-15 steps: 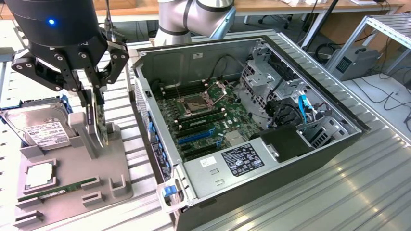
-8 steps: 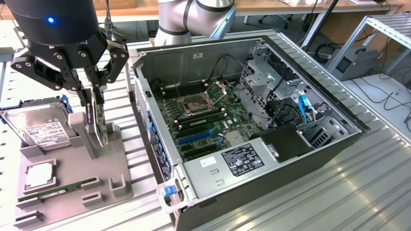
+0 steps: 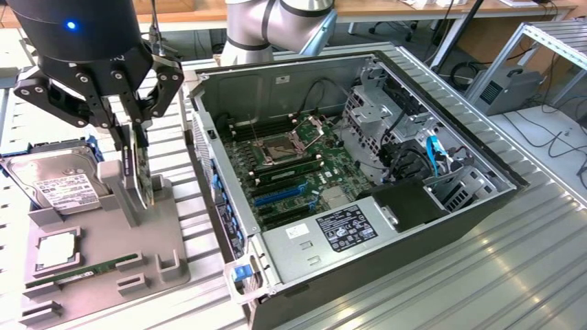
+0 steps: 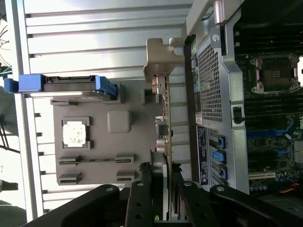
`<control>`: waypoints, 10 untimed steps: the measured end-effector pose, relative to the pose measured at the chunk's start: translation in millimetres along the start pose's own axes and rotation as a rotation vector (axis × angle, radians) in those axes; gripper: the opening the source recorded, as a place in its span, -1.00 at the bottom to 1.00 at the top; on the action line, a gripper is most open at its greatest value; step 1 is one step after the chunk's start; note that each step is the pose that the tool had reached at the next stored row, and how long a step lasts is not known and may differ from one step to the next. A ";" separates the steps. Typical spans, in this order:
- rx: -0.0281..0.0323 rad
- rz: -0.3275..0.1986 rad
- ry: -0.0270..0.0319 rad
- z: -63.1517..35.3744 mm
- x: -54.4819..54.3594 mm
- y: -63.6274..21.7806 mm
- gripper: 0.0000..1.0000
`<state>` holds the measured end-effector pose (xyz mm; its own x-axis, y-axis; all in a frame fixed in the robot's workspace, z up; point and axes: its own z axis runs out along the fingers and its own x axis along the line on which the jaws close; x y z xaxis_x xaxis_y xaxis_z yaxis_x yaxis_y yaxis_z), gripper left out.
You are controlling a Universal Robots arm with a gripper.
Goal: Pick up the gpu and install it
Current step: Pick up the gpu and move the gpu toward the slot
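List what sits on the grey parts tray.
A hard drive, processor, memory stick and the gpu standing on edge, clamped by the gripper. The tray beneath the hard drive is covered.

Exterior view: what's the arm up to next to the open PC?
The arm's gripper is closed on the gpu, a slim black expansion card with a pale metal bracket, holding it on edge over the grey plastic parts tray. The open black computer case sits beside the tray; the card is not in it yet.

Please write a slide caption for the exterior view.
End effector grips the gpu, upright at the gray holder, beside the open computer case.
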<state>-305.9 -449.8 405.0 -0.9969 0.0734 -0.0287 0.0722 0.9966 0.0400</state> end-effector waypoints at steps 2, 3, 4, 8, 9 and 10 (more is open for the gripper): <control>0.0000 0.000 0.0000 -0.7 0.0 0.0 -0.47; 0.0000 0.000 0.0000 -1.0 0.0 0.0 -0.47; 0.0000 0.000 0.0000 -1.2 0.0 0.1 -0.47; 0.0000 0.000 0.0000 -2.4 -0.1 0.1 -0.47; 0.0000 0.000 0.0000 -3.0 -0.1 0.1 -0.47; 0.0000 0.000 0.0000 -3.3 -0.1 0.1 -0.47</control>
<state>-305.9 -449.8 408.3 -0.9969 0.0734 -0.0287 0.0722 0.9966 0.0400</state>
